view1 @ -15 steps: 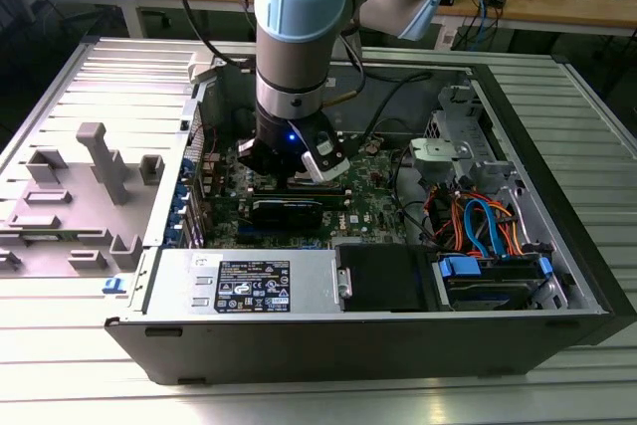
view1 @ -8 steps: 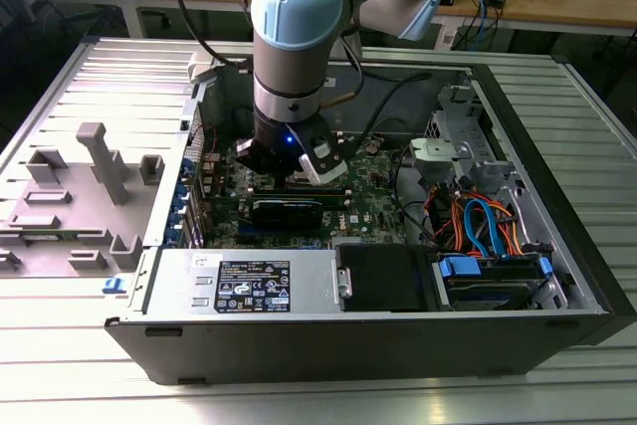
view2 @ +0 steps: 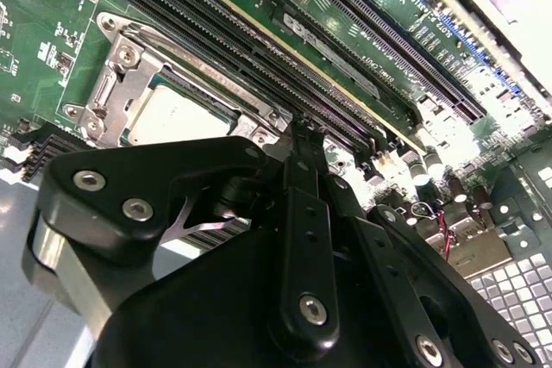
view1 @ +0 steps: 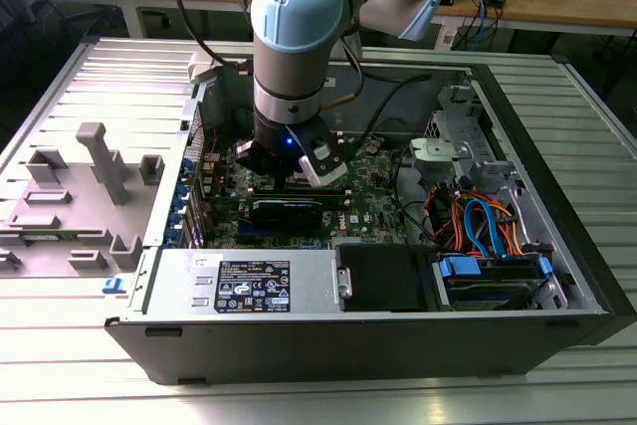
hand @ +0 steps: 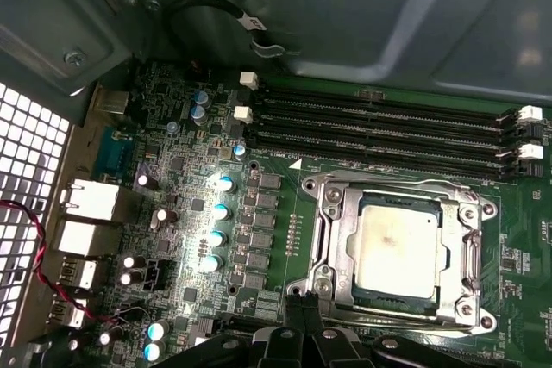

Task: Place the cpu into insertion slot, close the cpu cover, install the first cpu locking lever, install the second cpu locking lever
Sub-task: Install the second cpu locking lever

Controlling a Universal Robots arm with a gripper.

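Silver-grey cpu (hand: 395,250) seated under the cpu cover (hand: 341,239), just beside the tool (view2: 297,131), fingers pressed together.

arm (view1: 299,17): pale-blue caps, silver tubes | black linkage, silver screws

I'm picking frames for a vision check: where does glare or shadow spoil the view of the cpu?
In the first wrist view the cpu carries a soft sheen and stays readable; brighter glare hits the capacitors beside it. In the second wrist view the cpu looks washed out, partly behind the dark gripper.

End effector (view2: 297,140) low, fingers together
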